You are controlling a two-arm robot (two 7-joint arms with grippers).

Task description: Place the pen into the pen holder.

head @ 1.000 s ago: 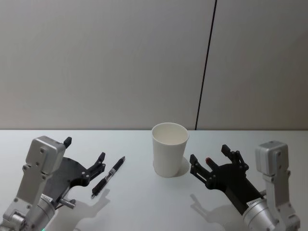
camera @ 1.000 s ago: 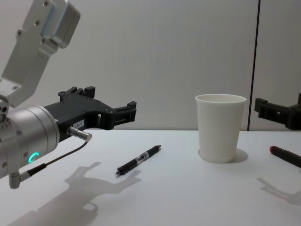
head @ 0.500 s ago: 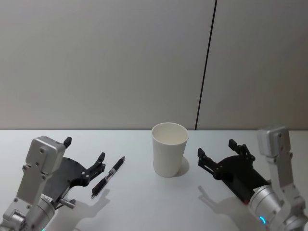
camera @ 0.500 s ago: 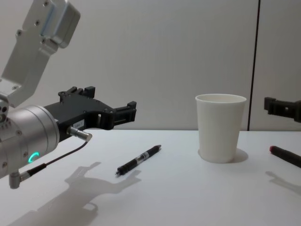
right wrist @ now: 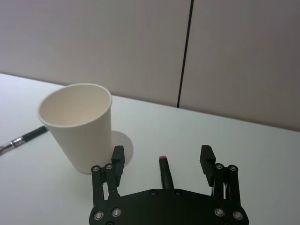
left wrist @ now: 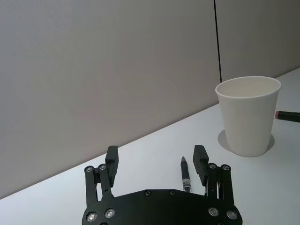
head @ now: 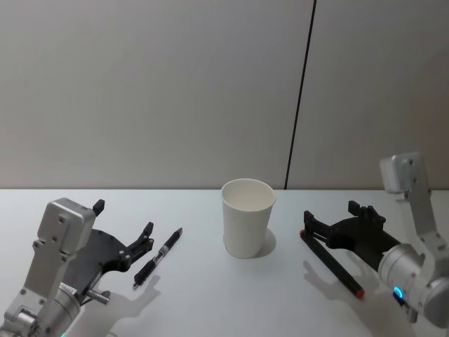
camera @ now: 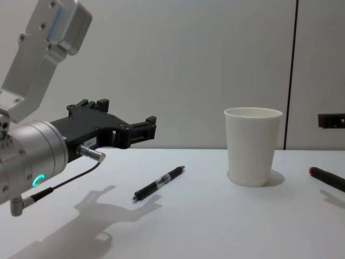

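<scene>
The pen holder, a white paper cup [head: 248, 217] [camera: 252, 145], stands upright mid-table. A black pen [head: 158, 258] [camera: 159, 184] lies left of it. My left gripper [head: 123, 219] [left wrist: 156, 157] hovers open just above and beside this pen, whose body [left wrist: 185, 174] shows close to one finger. A second black pen with red ends [head: 331, 263] [camera: 327, 178] lies right of the cup. My right gripper [head: 333, 216] [right wrist: 162, 154] hangs open above it, the pen's red end [right wrist: 163, 159] showing between the fingers, untouched. The cup [right wrist: 79, 126] sits just beside that gripper.
A white table [head: 224, 309] carries everything, with a grey panelled wall [head: 175, 91] behind it. A dark vertical seam [head: 300, 98] runs down the wall behind the cup. The table front between the two arms is bare.
My right gripper has drawn back to the right, away from the cup, uncovering the red-ended pen lying on the table. The left arm, black pen and cup have stayed put.
</scene>
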